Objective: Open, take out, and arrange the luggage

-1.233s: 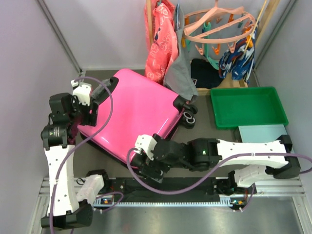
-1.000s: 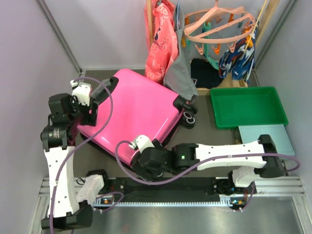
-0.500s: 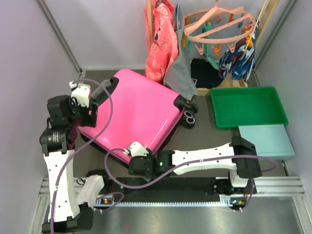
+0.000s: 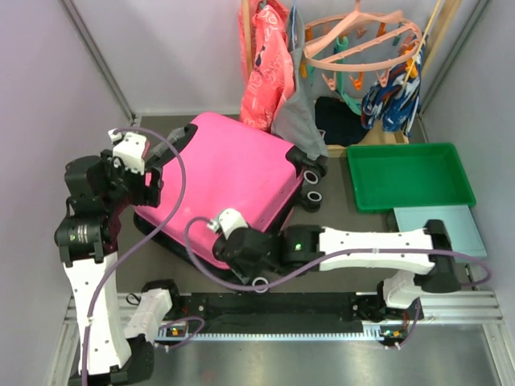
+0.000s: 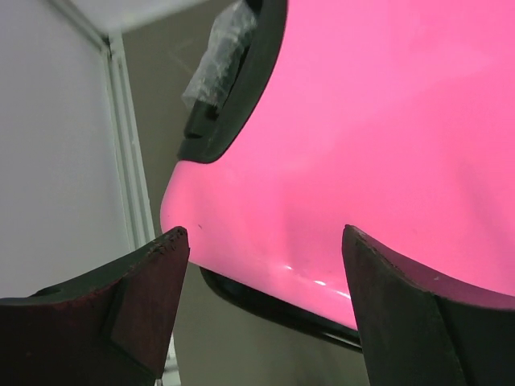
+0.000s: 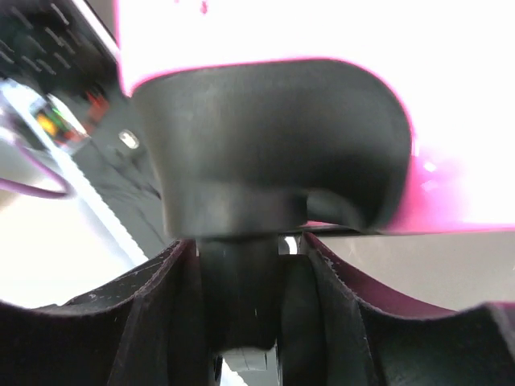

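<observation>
The hot-pink luggage (image 4: 225,181) lies flat and closed at the table's middle left. My right gripper (image 4: 240,261) is at its near corner. In the right wrist view both fingers (image 6: 157,314) press on a black wheel (image 6: 241,297) under the black wheel housing (image 6: 273,145), so the right gripper (image 6: 249,277) is shut on that wheel. My left gripper (image 4: 146,189) sits at the luggage's left edge. In the left wrist view it (image 5: 264,235) stands open, with the pink shell (image 5: 386,121) and black zipper trim (image 5: 273,301) beyond its tips and nothing between them.
A green tray (image 4: 409,174) stands at the right, with a pale teal flat box (image 4: 438,229) in front of it. Clothes (image 4: 269,76) and a peg hanger (image 4: 362,40) hang at the back, over the luggage's far corner. Two black wheels (image 4: 310,189) stick out on the luggage's right side.
My right arm reached to the luggage's near corner and its jaws closed from wide open onto the wheel. The luggage shifted slightly. The left arm lifted a little, still open.
</observation>
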`<state>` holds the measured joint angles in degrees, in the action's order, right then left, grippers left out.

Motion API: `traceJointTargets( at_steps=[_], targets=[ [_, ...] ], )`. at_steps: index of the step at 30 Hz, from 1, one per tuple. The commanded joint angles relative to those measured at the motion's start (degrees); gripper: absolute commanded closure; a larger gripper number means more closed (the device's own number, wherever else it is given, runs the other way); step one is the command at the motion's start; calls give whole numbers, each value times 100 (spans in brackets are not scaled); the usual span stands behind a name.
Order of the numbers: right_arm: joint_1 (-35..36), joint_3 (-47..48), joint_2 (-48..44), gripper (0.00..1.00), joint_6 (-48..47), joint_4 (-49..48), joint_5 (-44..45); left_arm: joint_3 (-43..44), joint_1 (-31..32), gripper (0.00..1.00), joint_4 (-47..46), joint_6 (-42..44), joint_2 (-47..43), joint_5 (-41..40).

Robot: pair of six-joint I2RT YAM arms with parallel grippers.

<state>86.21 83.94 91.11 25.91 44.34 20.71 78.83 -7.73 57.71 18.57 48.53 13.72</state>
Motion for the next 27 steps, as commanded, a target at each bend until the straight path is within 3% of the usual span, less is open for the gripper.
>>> traceJointTargets(
  at_steps=[1, 8, 14, 20, 21, 23, 27],
  targets=[
    [-667, 430, -884, 100, -393, -1083, 180, 729, -10, 19, -111, -46, -195, 885],
    [-1379, 1193, -1306, 100, -1105, -1734, 477, 1231, -18, 19, 196, 103, -230, 1966],
    [-2047, 1353, -1456, 100, -1536, -2385, 689, 1083, -18, 23, 1221, 1243, -309, 3012],
    [-2354, 1406, -1377, 100, -2011, -2957, 1172, -23, -18, 22, 2594, 3957, -318, 2734],
    [-2398, 1397, -1377, 100, -2020, -3001, 1155, -208, -18, 21, 2857, 4736, -292, 2411],
    [-2486, 1397, -1324, 100, -2116, -3071, 1163, -989, -10, 20, 2860, 5356, -336, 1980],
    [-2636, 1414, -1245, 100, -2205, -3115, 1190, -2106, -10, 18, 2772, 7436, -266, 793]
  ],
)
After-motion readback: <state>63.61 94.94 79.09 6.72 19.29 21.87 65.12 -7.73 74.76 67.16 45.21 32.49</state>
